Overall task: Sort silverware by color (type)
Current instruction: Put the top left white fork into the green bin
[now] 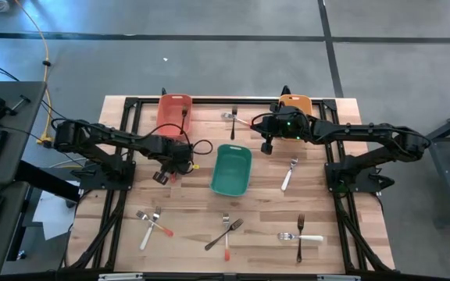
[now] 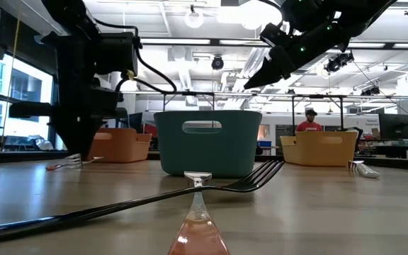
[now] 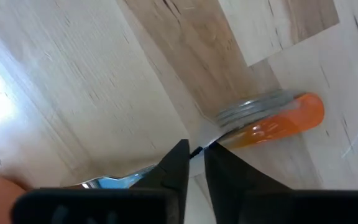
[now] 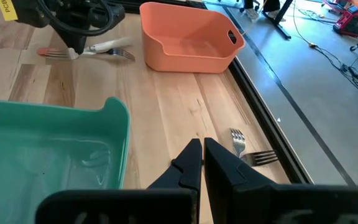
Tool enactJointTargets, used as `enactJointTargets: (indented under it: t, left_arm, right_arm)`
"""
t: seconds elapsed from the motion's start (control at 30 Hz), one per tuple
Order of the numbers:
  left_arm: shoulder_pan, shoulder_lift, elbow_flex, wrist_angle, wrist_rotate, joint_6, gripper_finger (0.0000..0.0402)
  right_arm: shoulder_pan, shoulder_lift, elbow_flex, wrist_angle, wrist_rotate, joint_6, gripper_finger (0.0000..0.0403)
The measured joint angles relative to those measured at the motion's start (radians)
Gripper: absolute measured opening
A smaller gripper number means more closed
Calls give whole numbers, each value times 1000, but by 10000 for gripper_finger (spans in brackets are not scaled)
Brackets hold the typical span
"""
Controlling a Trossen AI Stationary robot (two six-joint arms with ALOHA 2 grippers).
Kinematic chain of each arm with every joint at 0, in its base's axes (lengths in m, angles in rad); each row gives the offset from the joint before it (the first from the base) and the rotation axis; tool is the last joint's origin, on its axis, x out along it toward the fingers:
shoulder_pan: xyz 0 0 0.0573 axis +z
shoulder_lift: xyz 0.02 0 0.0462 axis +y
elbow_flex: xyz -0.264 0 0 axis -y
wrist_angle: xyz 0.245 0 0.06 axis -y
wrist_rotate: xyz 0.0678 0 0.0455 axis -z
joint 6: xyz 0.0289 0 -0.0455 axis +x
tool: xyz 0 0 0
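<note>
The left gripper (image 1: pixel 165 175) is being held low over the wooden table (image 1: pixel 186 215), just left of the teal rectangular plastic bin (image 1: pixel 231 170), with its fingers (image 3: pixel 178 167) nearly closed; in the left wrist view an orange-handled metal fork (image 3: pixel 271 118) is seen at the tips, and whether it is being gripped cannot be told. The right gripper (image 1: pixel 267 145) is being held above the table between the teal bin and the orange rectangular plastic bin (image 1: pixel 294 104) at the far edge, its fingers (image 4: pixel 191 163) almost together with nothing seen between them. The salmon rectangular plastic bin (image 1: pixel 175 111) is sitting at the far edge beside the frame rail. A dark-handled fork (image 1: pixel 234 119) and a white-handled piece (image 1: pixel 236 119) are lying crossed between the two far bins. A white-handled fork (image 1: pixel 289 174) is lying alone right of the teal bin. The remaining pieces are lying scattered along the near edge, leaving open boards around the teal bin: a crossed white and orange pair (image 1: pixel 151 223), a dark fork (image 1: pixel 225 233) over an orange one (image 1: pixel 226 236), and a dark fork (image 1: pixel 300 236) crossing a white one (image 1: pixel 301 236).
</note>
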Motion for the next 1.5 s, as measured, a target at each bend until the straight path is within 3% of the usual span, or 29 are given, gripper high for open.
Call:
enactJointTargets:
  t: [0.1,0.27,0.43,0.57,0.7,0.77,1.0,1.13,1.5]
  left_arm:
    - [0,0,0,-1,1,0,6]
    - [1,0,32,-51,-1,-44,2]
    - [15,-16,125,-124,9,-187,1]
    - [39,-41,193,-102,112,-387,1]
    - [86,-49,215,52,340,-655,1]
    - [96,-49,215,176,405,-787,1]
    - [138,-30,216,614,469,-1136,0]
    - [139,32,217,804,484,-1213,0]
    - [105,250,216,975,461,-1246,0]
  right_arm:
    - [0,0,0,0,0,0,0]
    - [0,0,0,-6,0,0,0]
    - [0,0,0,-19,0,-11,0]
    - [-2,0,0,-34,1,0,0]
    - [-5,0,0,-24,0,0,0]
    - [-7,0,0,-16,1,0,0]
    - [-7,0,0,23,1,0,0]
    - [-7,0,0,38,1,0,0]
    - [-7,0,0,50,1,33,0]
